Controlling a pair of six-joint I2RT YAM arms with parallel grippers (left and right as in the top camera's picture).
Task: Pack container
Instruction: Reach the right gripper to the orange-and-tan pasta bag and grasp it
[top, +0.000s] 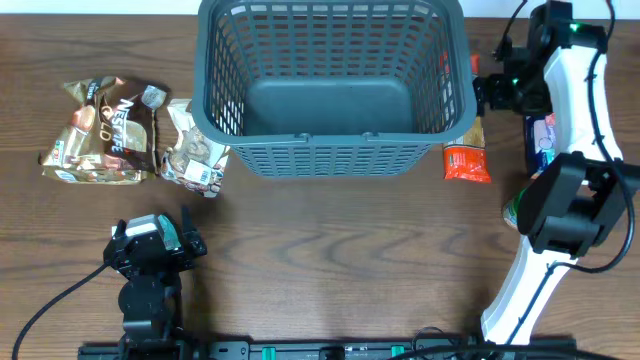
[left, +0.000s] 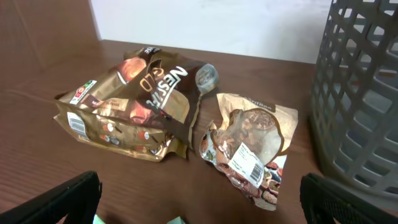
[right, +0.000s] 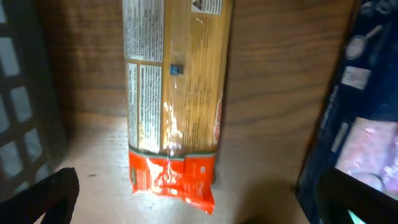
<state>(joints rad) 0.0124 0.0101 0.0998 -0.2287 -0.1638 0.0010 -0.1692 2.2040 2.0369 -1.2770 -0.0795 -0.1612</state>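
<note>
Basket place: the basket (top: 335, 155) stands at the 12 o'clock edge of the table (top: 330, 260).
Basket axis: its long side runs from 9 to 3 o'clock, and its mouth faces up.
Basket look: dark grey plastic with slotted lattice walls, a solid floor and a thick rim.
At its 3 o'clock: a long yellow packet (top: 467, 150) with a red end lies just beside the wall, lengthwise from 12 to 6.
At its 9 o'clock: a snack packet (top: 195, 150) lies near, with a brown coffee bag (top: 105, 130) beyond it.
Right claw (right: 199, 202): above the long packet, fingers spread wide, gripping nothing.
Left claw (top: 155, 232): at the basket's 7 o'clock, well apart, fingers spread wide, gripping nothing.
</note>
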